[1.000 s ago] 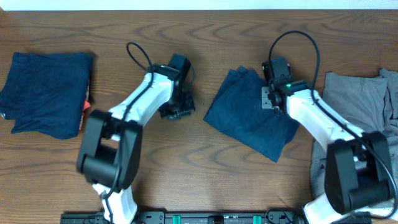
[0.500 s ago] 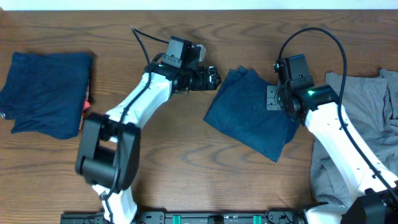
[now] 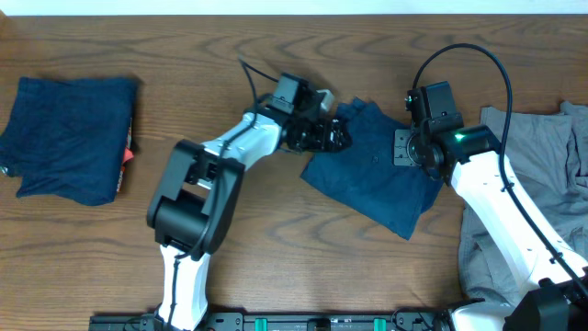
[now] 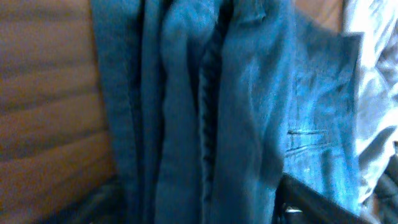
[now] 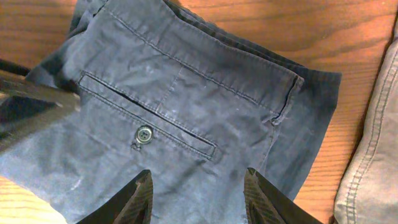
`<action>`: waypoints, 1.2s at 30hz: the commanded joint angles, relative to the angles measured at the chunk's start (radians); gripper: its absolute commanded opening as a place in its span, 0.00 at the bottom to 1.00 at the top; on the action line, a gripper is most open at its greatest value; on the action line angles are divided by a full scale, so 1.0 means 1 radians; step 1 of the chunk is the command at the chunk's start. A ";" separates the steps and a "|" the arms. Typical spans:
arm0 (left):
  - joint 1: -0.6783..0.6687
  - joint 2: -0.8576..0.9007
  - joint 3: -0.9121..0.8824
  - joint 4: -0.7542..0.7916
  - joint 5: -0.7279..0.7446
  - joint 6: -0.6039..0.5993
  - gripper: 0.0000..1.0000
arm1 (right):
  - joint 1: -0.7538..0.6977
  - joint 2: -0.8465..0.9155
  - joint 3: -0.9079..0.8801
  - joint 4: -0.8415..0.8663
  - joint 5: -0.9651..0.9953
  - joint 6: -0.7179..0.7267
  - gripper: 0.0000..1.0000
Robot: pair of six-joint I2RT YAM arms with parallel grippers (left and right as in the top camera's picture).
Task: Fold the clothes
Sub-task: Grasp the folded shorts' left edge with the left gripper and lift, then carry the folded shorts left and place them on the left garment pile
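Observation:
A folded navy pair of trousers (image 3: pixel 367 179) lies at centre right of the table. My left gripper (image 3: pixel 333 136) is at its left edge. In the left wrist view the navy cloth (image 4: pixel 249 93) fills the middle of the frame, and my left gripper (image 4: pixel 199 208) has its fingers spread wide with folds of cloth between them. My right gripper (image 3: pixel 404 147) hovers over the trousers' right part. In the right wrist view it (image 5: pixel 200 199) is open and empty above the back pocket and button (image 5: pixel 144 133).
A folded navy stack (image 3: pixel 69 138) lies at the far left with a red item (image 3: pixel 128 152) at its edge. A heap of grey clothes (image 3: pixel 528 156) lies at the right, also showing in the right wrist view (image 5: pixel 373 155). The table (image 3: pixel 303 239) is brown wood.
My left arm swung right from the table's middle to the trousers' left edge. My right arm shifted slightly early on, then stayed still.

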State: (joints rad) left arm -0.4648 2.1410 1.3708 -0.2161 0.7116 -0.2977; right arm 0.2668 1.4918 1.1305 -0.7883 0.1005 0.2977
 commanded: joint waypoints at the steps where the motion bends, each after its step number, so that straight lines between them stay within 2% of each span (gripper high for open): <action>1: -0.037 0.053 -0.009 -0.016 -0.001 0.006 0.52 | 0.007 -0.013 0.012 0.000 -0.003 0.020 0.46; 5: -0.037 0.053 -0.009 0.011 -0.001 0.005 0.10 | 0.007 -0.013 0.012 -0.002 -0.003 0.020 0.46; 6: -0.035 0.053 -0.009 0.013 0.000 0.005 0.06 | 0.008 -0.013 0.012 -0.005 -0.003 0.020 0.46; 12: 0.027 0.012 -0.009 0.001 -0.031 0.005 0.06 | 0.007 -0.013 0.012 -0.014 0.000 0.020 0.45; 19: 0.199 -0.174 -0.009 -0.145 -0.382 0.005 0.06 | 0.000 -0.013 0.012 -0.014 0.000 0.020 0.45; 22: 0.310 -0.291 -0.009 -0.180 -0.497 0.005 0.06 | -0.001 -0.013 0.012 -0.016 0.000 0.020 0.45; 27: 0.507 -0.437 -0.009 -0.159 -0.600 0.005 0.06 | -0.001 -0.013 0.012 -0.016 0.000 0.020 0.45; 31: 0.703 -0.499 -0.009 -0.130 -0.608 0.005 0.06 | -0.001 -0.013 0.012 -0.017 0.000 0.020 0.45; 36: 0.927 -0.495 -0.009 -0.159 -0.607 0.004 0.06 | -0.001 -0.013 0.012 -0.016 0.000 0.020 0.45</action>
State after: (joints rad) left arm 0.3756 1.6493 1.3636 -0.3614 0.1246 -0.2943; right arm 0.2665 1.4918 1.1305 -0.8036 0.1009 0.3038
